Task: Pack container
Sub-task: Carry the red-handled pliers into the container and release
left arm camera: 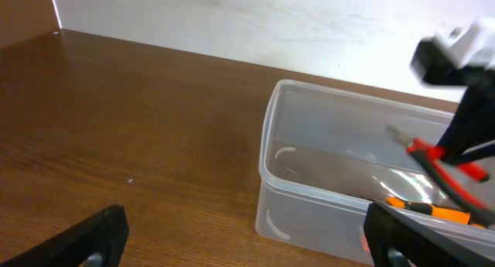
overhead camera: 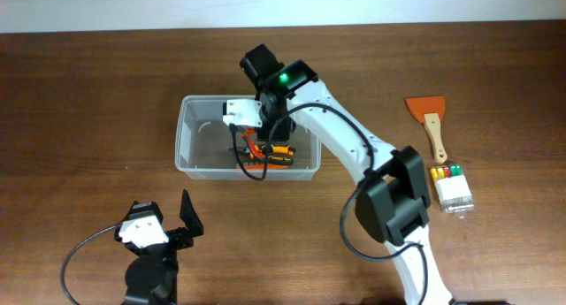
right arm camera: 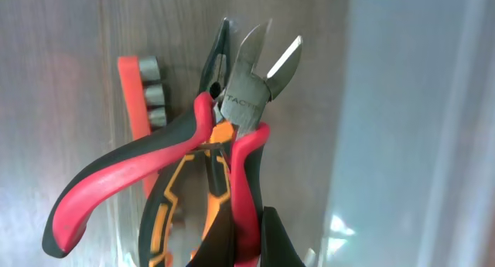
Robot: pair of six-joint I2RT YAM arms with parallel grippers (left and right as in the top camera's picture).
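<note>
holds red-and-black-handled steel cutters [right arm camera: 246, 104] by one handle, right gripper [right arm camera: 247, 244] clamped tight, low inside clear plastic rectangular container [overhead camera: 187, 137] at overhead centre, likely for release; parks left gripper [left arm camera: 244, 240] spread wide, empty, lower left.

My right arm [overhead camera: 354, 141] bends over the container [overhead camera: 180, 137], with my right gripper [right arm camera: 247, 244] down inside it, pinching the diagonal cutters [right arm camera: 246, 97] by one red handle. My left gripper [left arm camera: 244, 244] sits near the container, fingers wide apart.
</note>
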